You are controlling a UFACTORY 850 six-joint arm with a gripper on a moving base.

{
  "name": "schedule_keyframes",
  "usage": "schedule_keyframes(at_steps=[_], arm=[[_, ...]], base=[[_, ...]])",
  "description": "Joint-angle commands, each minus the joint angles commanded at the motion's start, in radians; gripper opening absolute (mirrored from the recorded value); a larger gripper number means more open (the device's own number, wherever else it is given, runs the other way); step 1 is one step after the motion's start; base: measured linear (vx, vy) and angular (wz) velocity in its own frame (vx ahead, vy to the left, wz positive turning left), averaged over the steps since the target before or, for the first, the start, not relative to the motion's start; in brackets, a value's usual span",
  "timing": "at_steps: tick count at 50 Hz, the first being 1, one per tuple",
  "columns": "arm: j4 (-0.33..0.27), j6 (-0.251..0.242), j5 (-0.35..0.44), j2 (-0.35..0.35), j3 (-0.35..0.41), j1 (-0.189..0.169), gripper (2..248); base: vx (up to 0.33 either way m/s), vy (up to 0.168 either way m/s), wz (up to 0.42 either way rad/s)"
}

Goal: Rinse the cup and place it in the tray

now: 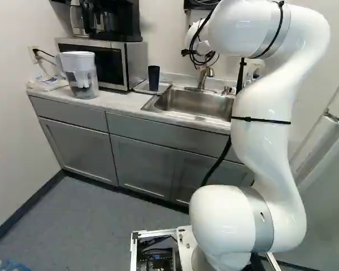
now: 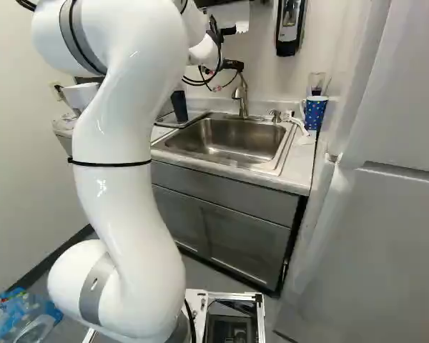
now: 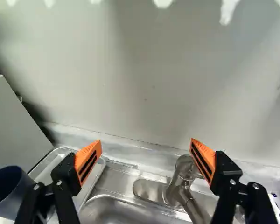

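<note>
Part of my gripper (image 2: 232, 64) shows beyond the arm, above the sink (image 2: 236, 139), in the right base view. Seen from the wrist, the gripper (image 3: 145, 141) is open, with nothing between its orange pads. A dark blue cup (image 1: 153, 78) stands upright at the metal tray (image 1: 139, 88), left of the sink. In the wrist view this cup (image 3: 8, 189) is beside and beyond one finger, apart from it, and the tray (image 3: 99, 175) lies partly behind that finger. The faucet (image 3: 183, 179) is near the other finger. A blue dotted cup (image 2: 314, 112) stands right of the sink.
A microwave (image 1: 127, 62) and a water pitcher (image 1: 81, 73) stand on the counter left of the tray. The wall (image 3: 144, 79) rises ahead of the gripper. A clear glass (image 2: 316, 80) is behind the dotted cup; a refrigerator (image 2: 393, 193) borders the counter's right side.
</note>
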Motion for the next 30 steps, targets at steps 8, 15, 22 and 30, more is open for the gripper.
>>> schedule_keyframes(at_steps=[8, 15, 22, 30], arm=[[0.0, 0.0, 0.012, 0.0, 0.0, 0.0, 247], [0.0, 0.0, 0.012, 0.001, -0.001, 0.0, 247], [0.0, 0.0, 0.012, 0.004, -0.009, 0.0, 247], [0.0, 0.0, 0.012, 0.011, -0.016, -0.001, 247]], base=[[0.0, 0.0, 0.0], [0.0, 0.0, 0.0], [0.0, 0.0, 0.0], [0.0, 0.0, 0.0]])
